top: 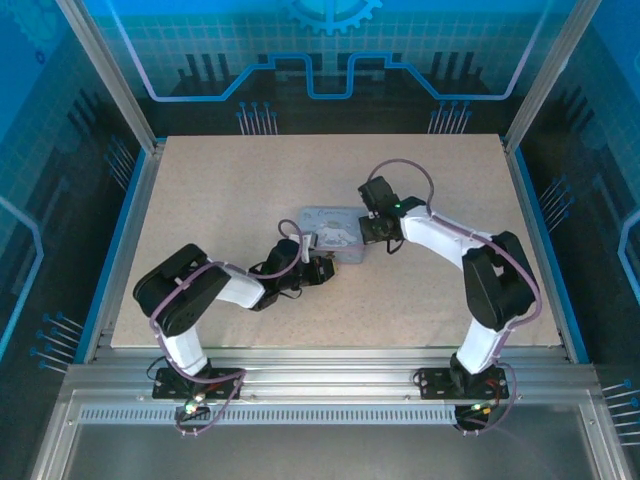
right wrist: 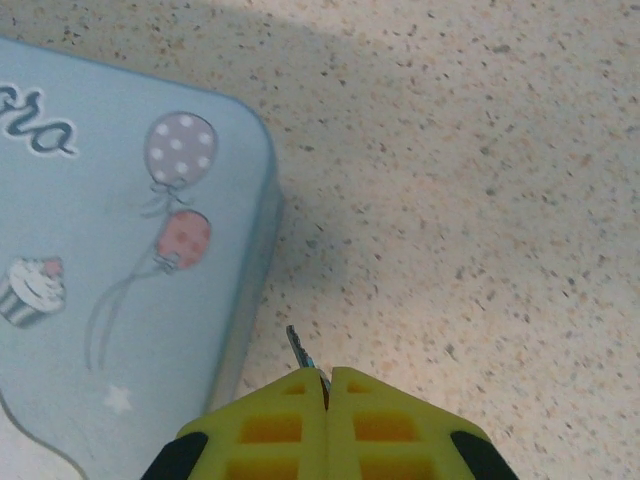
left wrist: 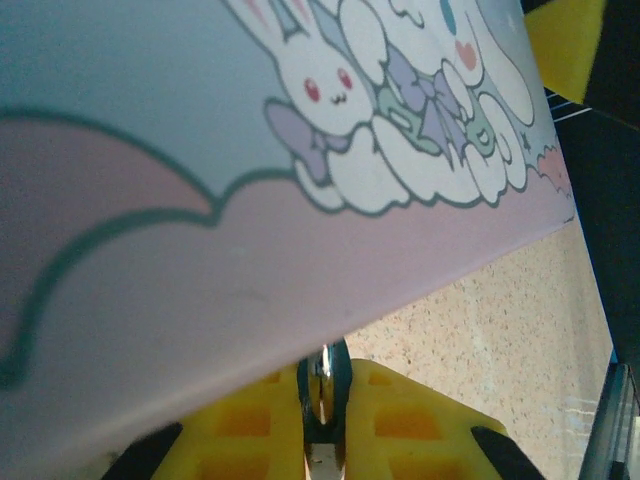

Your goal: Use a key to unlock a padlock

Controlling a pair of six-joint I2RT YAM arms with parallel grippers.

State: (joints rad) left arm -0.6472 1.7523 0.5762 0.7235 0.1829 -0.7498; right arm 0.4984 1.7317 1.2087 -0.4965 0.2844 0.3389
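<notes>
Metal is about all we can make out of the padlock (left wrist: 322, 385): a small, dark, roundish piece with a bright glint, seen edge-on in the left wrist view. Its lower part is sunk between yellow fingers (left wrist: 250, 425), and its top meets the blurred edge of the tin (left wrist: 200, 300); whether the two touch we cannot tell. From above, padlock and key are too small for us to tell from the claws, which crowd the tin at mid-bench (top: 200, 200), the left claw (top: 319, 268) at its near edge and the right claw (top: 374, 237) at its right side. Of the key (right wrist: 297, 346) we see a thin dark tip, the rest buried between the fingers. The lid's lettering is cut off at the frame edge in the right wrist view; we read "ora" in dark script, near balloons and a cupcake. The left claw is nearly closed, clamped on the padlock. The right claw is fully together, gripping the key, whose tip pokes out over bare bench just beside the tin's wall.
</notes>
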